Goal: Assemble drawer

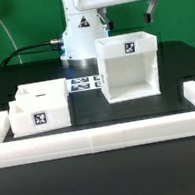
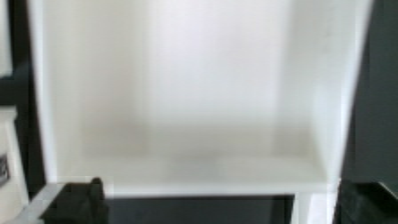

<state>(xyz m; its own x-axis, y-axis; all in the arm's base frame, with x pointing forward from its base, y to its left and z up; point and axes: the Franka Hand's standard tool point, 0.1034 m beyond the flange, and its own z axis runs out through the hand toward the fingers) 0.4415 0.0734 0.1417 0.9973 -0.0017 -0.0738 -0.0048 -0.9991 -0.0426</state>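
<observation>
The drawer's large white housing [image 1: 131, 65] stands open-topped on the black table at the exterior view's right, with a square tag on its front. It fills the wrist view [image 2: 187, 95], seen from above into its hollow. Two small white tagged trays [image 1: 36, 107] sit together at the exterior view's left. My gripper [image 1: 127, 20] hangs above the housing, apart from it, open and empty. In the wrist view its dark fingertips [image 2: 79, 202] stand wide apart, one on each side of the gripper's middle [image 2: 228, 205].
A long low white border rail [image 1: 102, 138] runs along the front and up both sides of the table. The marker board [image 1: 83, 84] lies flat between the trays and the housing. The robot's white base [image 1: 81, 37] stands behind.
</observation>
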